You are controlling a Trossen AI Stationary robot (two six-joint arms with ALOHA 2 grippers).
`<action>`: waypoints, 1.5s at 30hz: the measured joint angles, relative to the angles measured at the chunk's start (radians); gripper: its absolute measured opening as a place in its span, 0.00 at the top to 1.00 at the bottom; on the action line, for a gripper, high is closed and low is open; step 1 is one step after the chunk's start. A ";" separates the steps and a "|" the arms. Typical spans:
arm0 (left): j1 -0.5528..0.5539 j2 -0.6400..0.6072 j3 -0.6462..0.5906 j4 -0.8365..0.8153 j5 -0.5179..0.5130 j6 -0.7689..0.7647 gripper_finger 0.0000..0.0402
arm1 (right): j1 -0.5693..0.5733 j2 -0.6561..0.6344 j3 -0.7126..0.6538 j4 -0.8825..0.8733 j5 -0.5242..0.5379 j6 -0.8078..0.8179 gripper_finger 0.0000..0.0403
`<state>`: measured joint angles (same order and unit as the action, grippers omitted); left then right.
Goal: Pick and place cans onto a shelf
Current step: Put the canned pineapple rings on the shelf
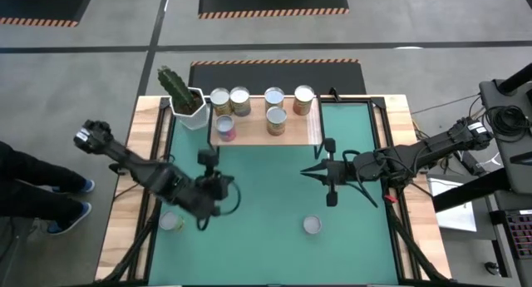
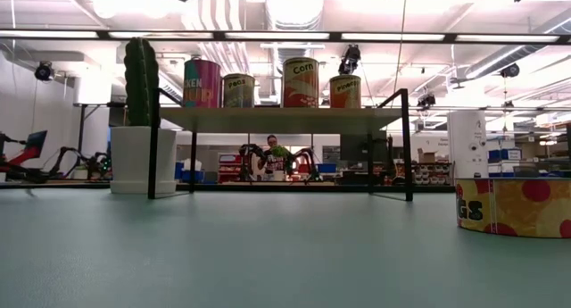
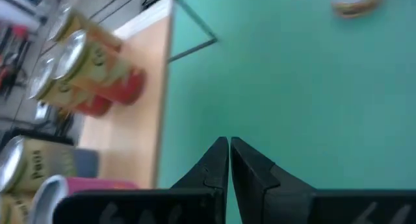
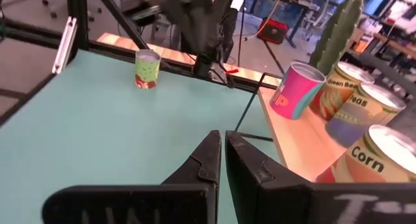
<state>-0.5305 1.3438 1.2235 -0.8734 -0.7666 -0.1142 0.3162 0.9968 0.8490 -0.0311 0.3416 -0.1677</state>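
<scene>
In the left wrist view, the cans (image 3: pixel 84 68) on the shelf (image 3: pixel 140 107) were blurred, their labels mostly unreadable, and the pink can (image 3: pixel 71 188) beside the left gripper (image 3: pixel 229 146) was cut off by the edge. Far ahead of those fingertips, another can (image 3: pixel 354 1) was cropped and smeared. In the low view, a spotted can (image 2: pixel 516 206) was cut off at the side.

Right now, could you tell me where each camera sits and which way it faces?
High: overhead, straight down; both arms, shelf.
Low: table height, level toward the shelf and room; bits of both arms at the top edge.
Left wrist: past the shut left gripper toward the shelf.
Right wrist: past the shut right gripper; left arm beyond.
Shared: all show the pink can.
</scene>
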 joint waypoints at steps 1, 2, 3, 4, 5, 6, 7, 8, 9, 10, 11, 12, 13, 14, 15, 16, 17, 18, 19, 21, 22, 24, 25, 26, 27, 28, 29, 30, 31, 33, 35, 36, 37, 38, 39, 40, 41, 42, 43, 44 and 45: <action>-0.023 -0.005 -0.013 0.001 0.000 -0.011 1.00 | 0.000 0.000 0.000 0.000 0.000 0.018 0.97; -0.042 -0.009 -0.023 0.001 0.000 -0.027 1.00 | 0.000 0.000 0.000 0.002 0.000 0.035 0.97; -0.057 -0.013 -0.032 0.002 0.000 -0.046 1.00 | 0.000 0.001 0.000 0.005 0.000 0.057 0.97; -0.069 -0.017 -0.041 0.003 0.000 -0.063 1.00 | 0.000 0.003 0.000 0.005 0.000 0.085 0.97; -0.080 -0.022 -0.050 0.003 -0.001 -0.076 1.00 | 0.000 0.013 0.000 0.006 -0.002 0.116 0.97; -0.088 -0.027 -0.061 0.003 -0.001 -0.084 1.00 | 0.001 0.022 0.001 0.006 -0.010 0.150 0.97; -0.093 -0.033 -0.072 0.006 -0.002 -0.087 1.00 | 0.002 0.033 0.001 0.000 -0.018 0.181 0.97; -0.097 -0.038 -0.082 0.007 -0.009 -0.089 1.00 | 0.002 0.049 0.000 -0.009 -0.040 0.216 0.97; -0.098 -0.043 -0.092 0.008 -0.022 -0.089 1.00 | 0.002 0.064 0.000 -0.013 -0.062 0.251 0.97; -0.098 -0.049 -0.102 0.008 -0.036 -0.089 1.00 | 0.002 0.080 0.000 -0.019 -0.080 0.290 0.97; -0.098 -0.056 -0.111 0.008 -0.045 -0.089 1.00 | 0.002 0.097 0.000 -0.025 -0.097 0.329 0.97; -0.097 -0.064 -0.121 0.009 -0.058 -0.085 1.00 | 0.002 0.113 0.000 -0.027 -0.119 0.370 0.97; -0.097 -0.074 -0.131 0.010 -0.063 -0.079 1.00 | 0.002 0.129 0.000 -0.027 -0.142 0.404 0.97; -0.097 -0.085 -0.143 0.012 -0.065 -0.073 1.00 | 0.002 0.144 0.000 -0.028 -0.168 0.437 0.97; -0.098 -0.097 -0.154 0.016 -0.064 -0.069 1.00 | 0.002 0.157 0.000 -0.032 -0.195 0.468 0.97; -0.098 -0.110 -0.163 0.019 -0.064 -0.065 1.00 | 0.002 0.169 0.000 -0.041 -0.222 0.502 0.97; -0.098 -0.125 -0.170 0.020 -0.064 -0.063 1.00 | 0.002 0.178 0.000 -0.054 -0.243 0.537 0.97; -0.098 -0.141 -0.176 0.024 -0.069 -0.063 1.00 | 0.002 0.185 0.001 -0.073 -0.260 0.575 0.97; -0.098 -0.156 -0.179 0.027 -0.087 -0.063 1.00 | 0.004 0.191 0.007 -0.106 -0.271 0.617 0.97; -0.098 -0.186 -0.186 0.029 -0.136 -0.063 1.00 | 0.014 0.203 0.028 -0.176 -0.271 0.692 0.97; -0.097 -0.199 -0.189 0.028 -0.161 -0.063 1.00 | 0.021 0.211 0.040 -0.211 -0.270 0.729 0.97; -0.097 -0.225 -0.191 0.030 -0.200 -0.061 1.00 | 0.039 0.226 0.070 -0.282 -0.271 0.789 0.97; -0.097 -0.236 -0.192 0.031 -0.214 -0.058 1.00 | 0.048 0.236 0.087 -0.318 -0.272 0.820 0.97; -0.097 -0.246 -0.192 0.032 -0.223 -0.056 1.00 | 0.057 0.247 0.106 -0.359 -0.272 0.851 0.97; -0.097 -0.255 -0.192 0.033 -0.235 -0.055 1.00 | 0.066 0.259 0.127 -0.402 -0.272 0.879 0.97; -0.097 -0.264 -0.192 0.033 -0.243 -0.055 1.00 | 0.074 0.271 0.149 -0.447 -0.272 0.906 0.97; -0.097 -0.271 -0.192 0.033 -0.248 -0.055 1.00 | 0.082 0.285 0.172 -0.497 -0.272 0.928 0.97; -0.096 -0.279 -0.192 0.033 -0.249 -0.055 1.00 | 0.089 0.299 0.195 -0.552 -0.272 0.946 0.97; -0.096 -0.284 -0.192 0.033 -0.249 -0.055 1.00 | 0.096 0.315 0.217 -0.605 -0.271 0.963 0.97; -0.096 -0.290 -0.192 0.033 -0.249 -0.055 1.00 | 0.111 0.351 0.258 -0.699 -0.272 0.981 0.97; -0.096 -0.293 -0.192 0.033 -0.249 -0.055 1.00 | 0.125 0.391 0.292 -0.770 -0.272 0.980 0.97; -0.096 -0.294 -0.192 0.033 -0.249 -0.055 1.00 | 0.132 0.412 0.306 -0.791 -0.272 0.976 0.97; -0.096 -0.293 -0.192 0.033 -0.249 -0.055 1.00 | 0.140 0.430 0.316 -0.803 -0.271 0.971 0.97; -0.096 -0.291 -0.192 0.033 -0.249 -0.055 1.00 | 0.147 0.449 0.322 -0.808 -0.271 0.965 0.97; -0.096 -0.288 -0.192 0.033 -0.249 -0.055 1.00 | 0.152 0.466 0.327 -0.808 -0.272 0.959 0.97; -0.096 -0.285 -0.192 0.033 -0.249 -0.055 1.00 | 0.157 0.483 0.333 -0.806 -0.272 0.952 0.97; -0.096 -0.281 -0.192 0.033 -0.249 -0.055 1.00 | 0.161 0.498 0.338 -0.805 -0.279 0.944 0.97; -0.096 -0.278 -0.192 0.033 -0.249 -0.055 1.00 | 0.162 0.512 0.341 -0.803 -0.290 0.936 0.97; -0.096 -0.274 -0.192 0.033 -0.249 -0.055 1.00 | 0.164 0.524 0.343 -0.800 -0.293 0.934 0.96; -0.096 -0.271 -0.192 0.033 -0.249 -0.055 1.00 | 0.164 0.535 0.343 -0.795 -0.293 0.933 0.95; -0.096 -0.269 -0.192 0.033 -0.249 -0.055 1.00 | 0.164 0.545 0.343 -0.792 -0.293 0.934 0.94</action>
<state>-0.6266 1.0752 1.0313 -0.8406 -1.0153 -0.1692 0.4801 1.5421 1.1921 -0.8230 0.0486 0.7658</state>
